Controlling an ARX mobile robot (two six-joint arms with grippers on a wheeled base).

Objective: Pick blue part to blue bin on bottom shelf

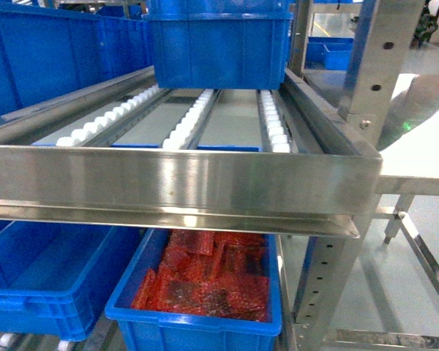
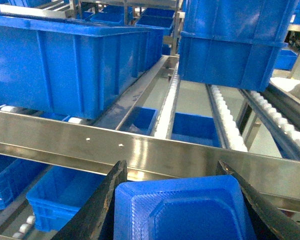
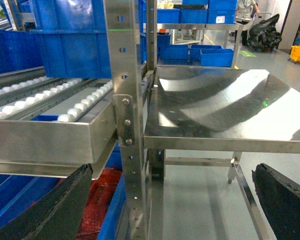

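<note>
Left wrist view, bottom of frame: left gripper (image 2: 177,210) with its two dark fingers (image 2: 97,210) spread apart, and a blue part (image 2: 182,212) lying between them, its moulded face with a raised octagonal outline turned to the camera. The fingers press on it.

Just beyond, a stainless front rail (image 2: 140,150) runs across the middle of the frame. Below it, lower left, an open blue bin (image 2: 55,200) sits on the bottom shelf (image 2: 12,220), where white rollers show.

Right wrist view: right gripper (image 3: 170,210) wide open, dark fingers (image 3: 45,210) at the lower corners of the frame with nothing between them. Behind, an upright post (image 3: 124,100), and a shiny steel table (image 3: 225,105) right of centre.

Head view, bottom: a crate with red bubble wrap (image 1: 205,281) at lower centre, the plain blue bin (image 1: 51,274) beside it at lower left. Neither gripper shows here.

Farther up: the rail, then roller tracks (image 1: 190,121) sloping back to a stacked blue crate (image 1: 219,44) at top centre. A large blue crate (image 2: 65,65) sits on the upper level at upper left of the left wrist view.
</note>
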